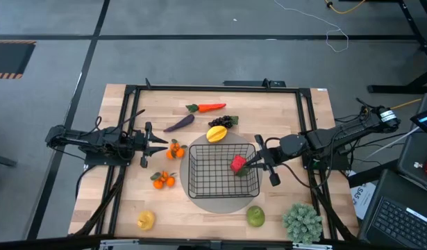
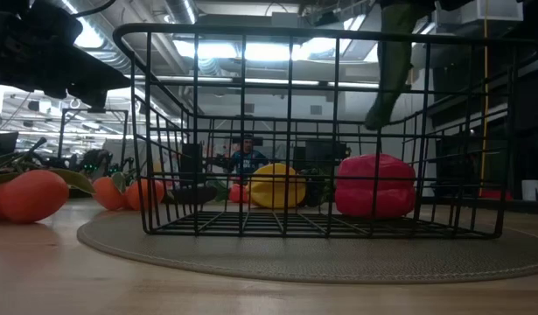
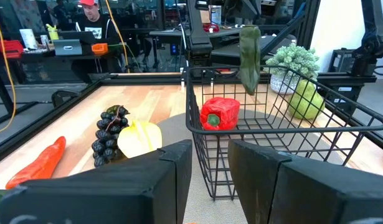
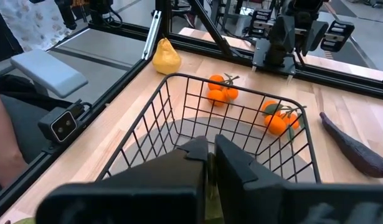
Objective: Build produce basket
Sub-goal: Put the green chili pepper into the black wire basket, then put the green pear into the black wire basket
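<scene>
Apart from the letters "SAS" by the laptop, no text, label, brand, number or sign can be read anywhere in these views; any other print shown is too small to be made out.

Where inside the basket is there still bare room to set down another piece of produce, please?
Inside the basket, the whole side toward the left arm is bare mesh floor. The side toward the right arm is crowded: the red pepper sits there, and the right gripper hangs over it, shut on a green chili pepper.
</scene>
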`<control>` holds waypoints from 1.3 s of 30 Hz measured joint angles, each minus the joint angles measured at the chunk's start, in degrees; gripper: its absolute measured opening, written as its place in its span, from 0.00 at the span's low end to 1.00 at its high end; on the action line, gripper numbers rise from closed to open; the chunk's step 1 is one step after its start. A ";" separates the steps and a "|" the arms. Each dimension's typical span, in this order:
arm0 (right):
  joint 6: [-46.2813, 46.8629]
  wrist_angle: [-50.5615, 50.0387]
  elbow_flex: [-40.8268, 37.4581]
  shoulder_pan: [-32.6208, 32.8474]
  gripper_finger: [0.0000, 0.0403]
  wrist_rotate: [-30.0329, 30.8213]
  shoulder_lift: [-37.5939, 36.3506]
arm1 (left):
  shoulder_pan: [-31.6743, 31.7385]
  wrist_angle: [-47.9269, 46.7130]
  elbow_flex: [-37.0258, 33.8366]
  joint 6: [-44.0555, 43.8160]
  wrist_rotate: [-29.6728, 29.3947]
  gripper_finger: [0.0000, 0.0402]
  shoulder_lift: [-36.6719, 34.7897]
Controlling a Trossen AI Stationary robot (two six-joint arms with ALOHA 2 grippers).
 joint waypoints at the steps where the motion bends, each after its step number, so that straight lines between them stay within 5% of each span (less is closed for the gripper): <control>1: -0.12 0.02 0.00 0.00 0.04 0.00 0.00 | 0.01 0.00 0.00 0.00 0.00 0.23 -0.01; 15: -1.74 0.48 0.00 0.02 0.06 0.04 0.00 | 0.00 0.01 0.01 0.00 0.00 0.23 -0.02; 28: -4.39 10.81 -0.02 0.02 0.47 0.00 6.11 | 0.00 0.02 -0.01 0.00 0.00 0.23 0.00; 33: -4.12 12.14 -0.02 0.02 0.52 0.01 9.08 | 0.01 0.00 0.01 0.00 0.00 0.23 0.00; 39: 11.98 6.12 1.16 0.02 0.53 -1.30 8.82 | 0.00 0.00 0.00 0.00 0.00 0.23 0.00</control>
